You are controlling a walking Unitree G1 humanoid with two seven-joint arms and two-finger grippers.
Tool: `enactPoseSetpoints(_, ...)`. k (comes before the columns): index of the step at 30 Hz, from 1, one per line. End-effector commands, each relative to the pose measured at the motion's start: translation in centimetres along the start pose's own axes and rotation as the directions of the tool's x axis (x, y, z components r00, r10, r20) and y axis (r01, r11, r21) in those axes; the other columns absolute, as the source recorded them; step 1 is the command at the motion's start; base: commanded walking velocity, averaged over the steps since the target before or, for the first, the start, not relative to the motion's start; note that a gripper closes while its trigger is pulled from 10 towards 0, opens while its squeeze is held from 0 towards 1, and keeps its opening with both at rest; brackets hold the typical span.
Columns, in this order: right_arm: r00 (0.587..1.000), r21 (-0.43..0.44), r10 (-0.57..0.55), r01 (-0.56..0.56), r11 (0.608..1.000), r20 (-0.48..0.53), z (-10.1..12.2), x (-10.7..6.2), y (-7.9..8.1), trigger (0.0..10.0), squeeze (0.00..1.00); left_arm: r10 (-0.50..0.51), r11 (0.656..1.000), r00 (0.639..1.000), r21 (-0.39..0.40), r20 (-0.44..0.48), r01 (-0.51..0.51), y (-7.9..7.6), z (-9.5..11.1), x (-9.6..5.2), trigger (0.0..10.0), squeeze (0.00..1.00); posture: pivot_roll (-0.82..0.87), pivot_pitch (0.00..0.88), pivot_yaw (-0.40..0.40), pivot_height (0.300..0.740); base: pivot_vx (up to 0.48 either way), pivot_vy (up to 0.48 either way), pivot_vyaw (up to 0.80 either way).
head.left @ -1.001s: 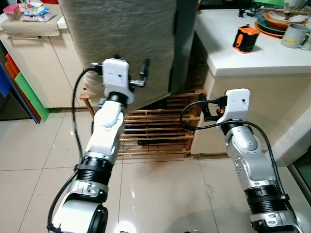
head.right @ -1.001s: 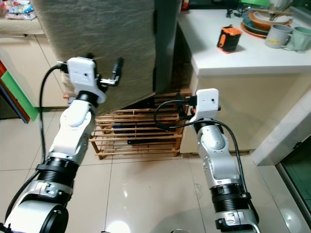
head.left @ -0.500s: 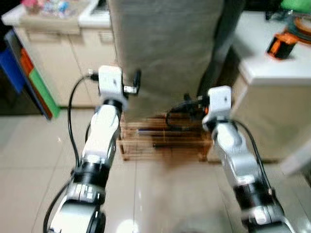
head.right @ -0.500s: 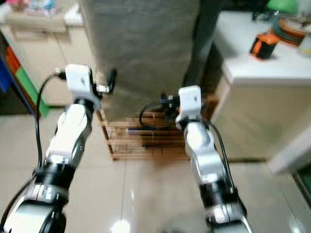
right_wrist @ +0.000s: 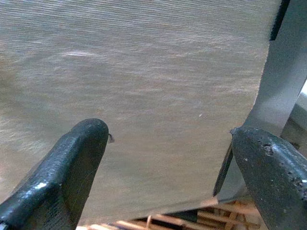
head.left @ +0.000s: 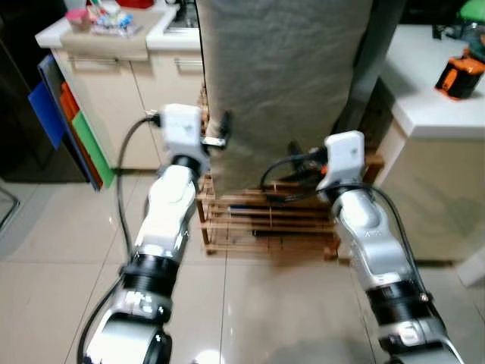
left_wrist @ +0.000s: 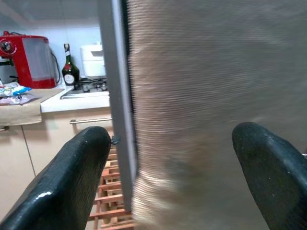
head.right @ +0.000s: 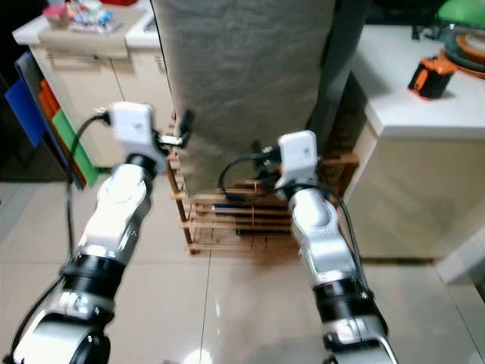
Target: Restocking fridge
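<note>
Grey-beige cloth takes up the upper middle of our head views, covering the fridge door (head.left: 280, 68), the thing this task turns on, with its darker side panel along the right edge. At upper left we see a pale counter (head.left: 102, 34) carrying packets, with blue, orange and green boards (head.left: 68, 129) leaning below it. Our left gripper (head.left: 224, 127) sits left of centre, raised at the door's left edge, fingers spread; we judge it is held there to catch that edge and swing the door open before any restocking. Our right gripper (right_wrist: 172, 163) is right of centre, low against the door face, also spread and holding nothing, seemingly ready to help. Below the door stands a wooden slatted rack (head.left: 265, 224). At upper right, a white worktop (head.left: 432, 91) bears an orange and black device (head.left: 460, 76).

The left wrist view adds what our head cannot see: a red appliance (left_wrist: 26, 60), a dark bottle (left_wrist: 70, 72) and a hob beyond the door's edge. The right wrist view shows the door's bottom corner against the dark side panel.
</note>
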State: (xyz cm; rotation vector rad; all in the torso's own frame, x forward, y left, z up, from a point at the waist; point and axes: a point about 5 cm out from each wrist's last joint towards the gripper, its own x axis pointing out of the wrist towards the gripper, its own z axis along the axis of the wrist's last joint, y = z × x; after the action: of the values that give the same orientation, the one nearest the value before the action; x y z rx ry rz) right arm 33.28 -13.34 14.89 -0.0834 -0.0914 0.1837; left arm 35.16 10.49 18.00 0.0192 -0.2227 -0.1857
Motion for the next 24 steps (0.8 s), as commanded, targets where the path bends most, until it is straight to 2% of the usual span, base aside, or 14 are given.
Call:
enactPoseSetpoints(1, 0.999, -0.002, 0.035, -0.035, 0.999, 0.030, 0.62, 0.18, 1.06, 10.0, 0.00, 0.028, 1.000, 1.000, 0.009, -0.009, -0.028, 1.02, 0.01, 0.15, 10.0, 0.00, -0.13, 0.000, 0.049, 0.740, 0.442, 0.000, 0.00)
enactPoseSetpoints(6, 0.998, -0.008, 0.053, -0.053, 0.999, 0.042, 0.89, 0.35, 1.40, 10.0, 0.00, 0.024, 1.000, 1.000, -0.013, -0.015, -0.024, 0.75, -0.10, 0.29, 10.0, 0.00, -0.13, 0.000, 0.045, 0.740, 0.443, 0.000, 0.00)
enactPoseSetpoints(17, 0.998, -0.008, 0.051, -0.051, 0.999, 0.045, 0.90, 0.33, 1.40, 10.0, 0.00, 0.027, 1.000, 1.000, 0.005, 0.001, -0.027, 0.82, 0.20, 0.33, 10.0, 0.00, -0.13, 0.000, 0.048, 0.740, 0.430, 0.000, 0.00)
enactPoseSetpoints(24, 0.998, -0.006, 0.050, -0.050, 0.999, 0.035, 0.60, 0.14, 1.28, 10.0, 0.00, 0.044, 0.999, 0.999, 0.016, -0.014, -0.044, 0.79, -0.13, 0.03, 10.0, 0.00, -0.12, 0.000, 0.042, 0.740, 0.000, 0.000, 0.00)
